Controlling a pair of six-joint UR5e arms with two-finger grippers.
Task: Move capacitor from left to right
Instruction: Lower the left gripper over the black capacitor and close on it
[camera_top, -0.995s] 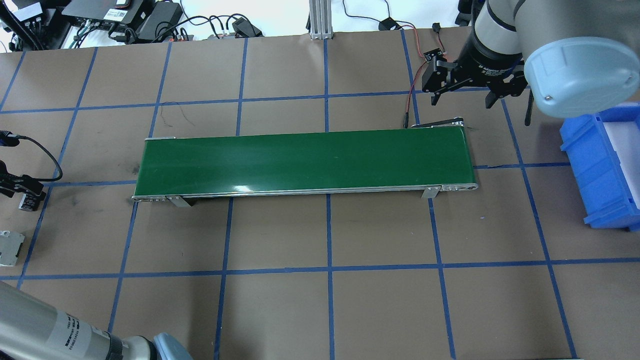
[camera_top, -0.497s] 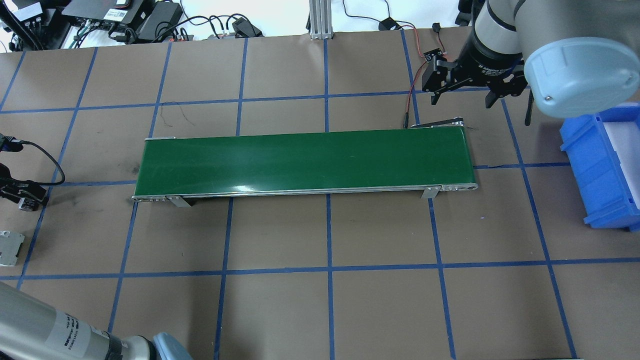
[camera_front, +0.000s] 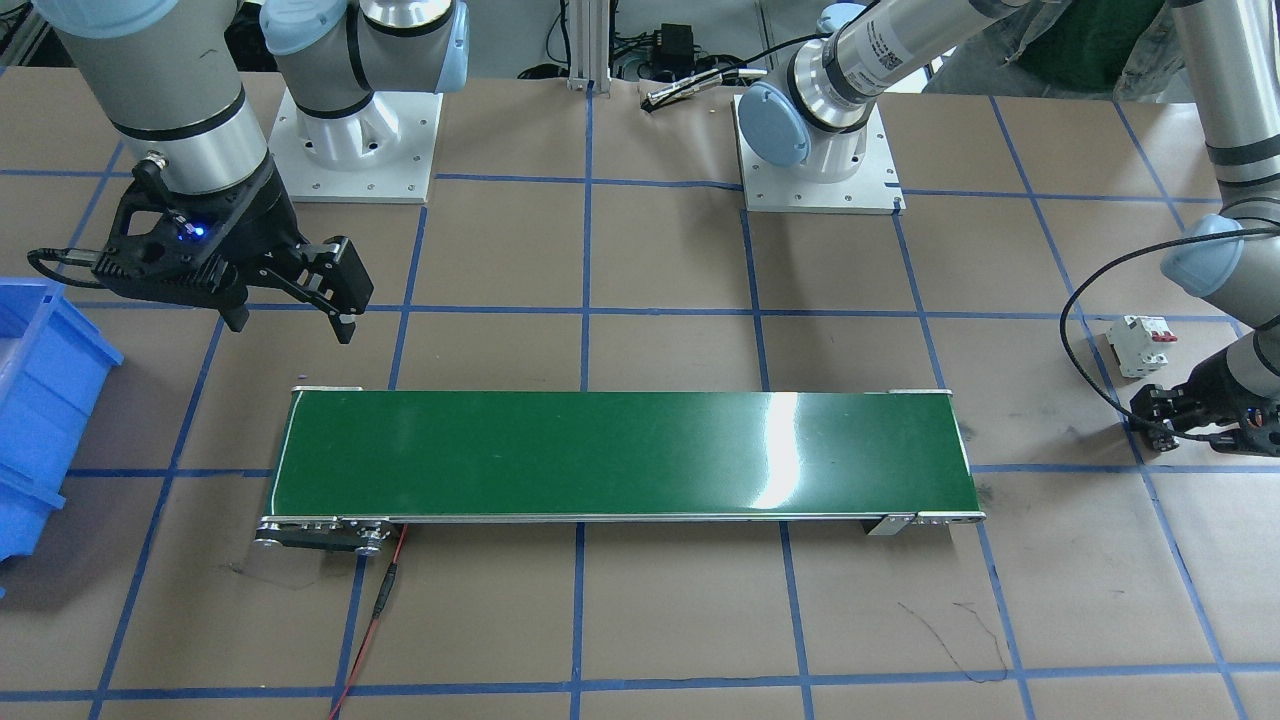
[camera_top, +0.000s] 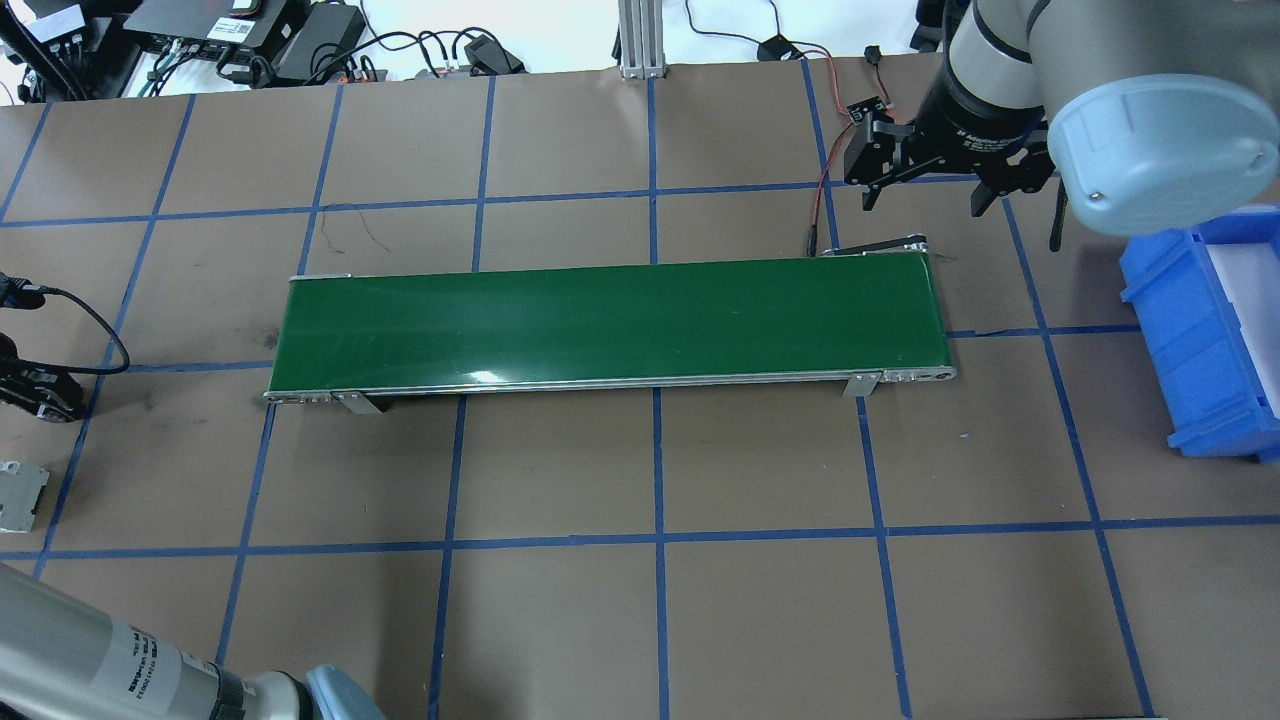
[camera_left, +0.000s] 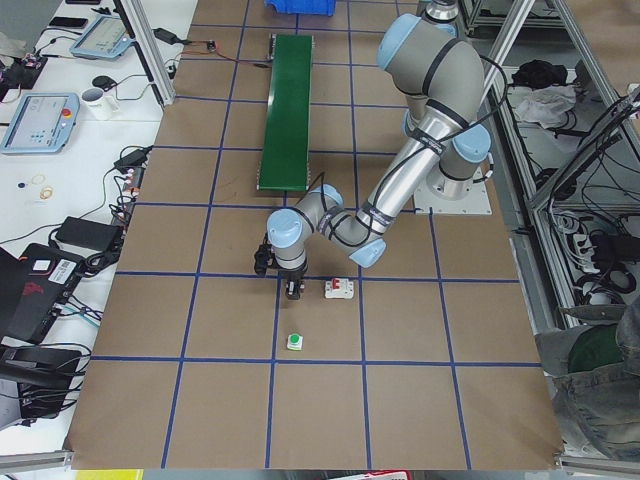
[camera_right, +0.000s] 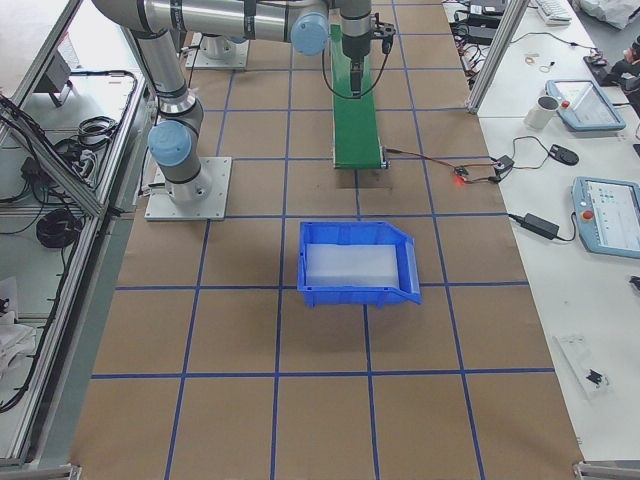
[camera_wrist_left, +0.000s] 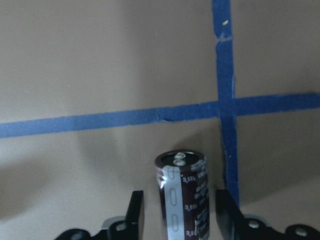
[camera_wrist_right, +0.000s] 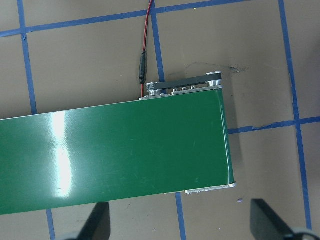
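Compared with the overhead view half a second earlier, the left gripper (camera_top: 45, 395) had shifted slightly toward the bottom of the picture, and its cable had moved with it. The right gripper (camera_top: 920, 190) had not changed position.

We recorded the following state:

1. The capacitor (camera_wrist_left: 182, 200) stood upright on the table at the left end, terminals facing up. In the left wrist view, it sat between the two fingers (camera_wrist_left: 135, 212) of the left gripper.
2. The left fingers were released. A gap showed on each side of the capacitor, so nothing was clamped.
3. A crossing of blue tape lines lay just beyond the capacitor, to its right in the wrist view.
4. The white breaker (camera_front: 1140, 345) lay near the left gripper, apart from it.
5. The right gripper hung above the table at the far side of the right end of the green conveyor (camera_top: 610, 320). Its fingers were spread wide and held nothing.
6. The blue bin (camera_top: 1210, 340) sat to the right of the conveyor, well apart from the capacitor.
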